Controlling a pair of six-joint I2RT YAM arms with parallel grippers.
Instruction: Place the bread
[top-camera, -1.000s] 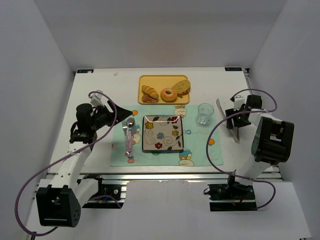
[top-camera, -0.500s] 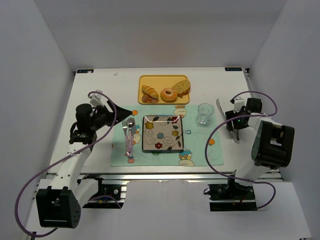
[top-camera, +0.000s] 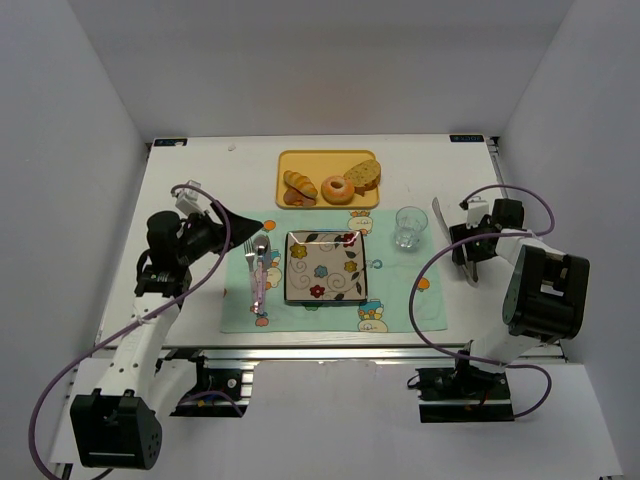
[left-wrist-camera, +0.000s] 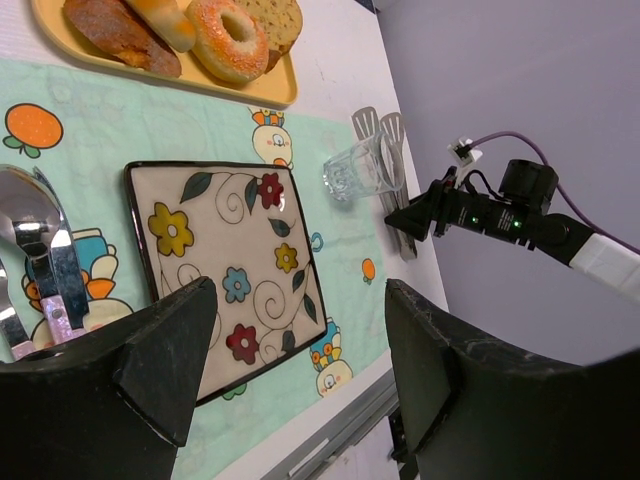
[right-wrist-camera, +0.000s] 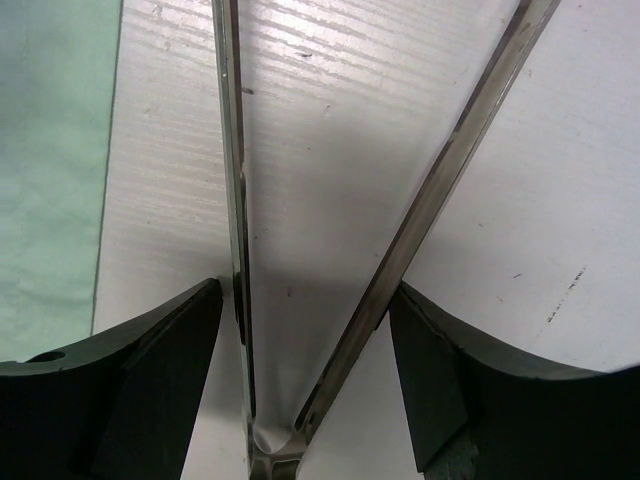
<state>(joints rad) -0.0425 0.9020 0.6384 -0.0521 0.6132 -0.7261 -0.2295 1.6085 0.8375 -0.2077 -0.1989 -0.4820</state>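
Overhead: golden ridged croissant lies on yellow rectangular tray just behind square flower-patterned plate, untouched

Left wrist view: left gripper left of plate, fingers wide apart, empty, likely waiting

Right wrist view: right gripper right of plate, jaws spread astride steel tongs, not squeezing, probably fetching tool to carry it

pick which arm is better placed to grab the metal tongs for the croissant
Right. The right hand straddles the silver metal tongs on the white table, a finger outside each arm. The left hand hangs open at the mint placemat's other side, beyond the flowered square plate.
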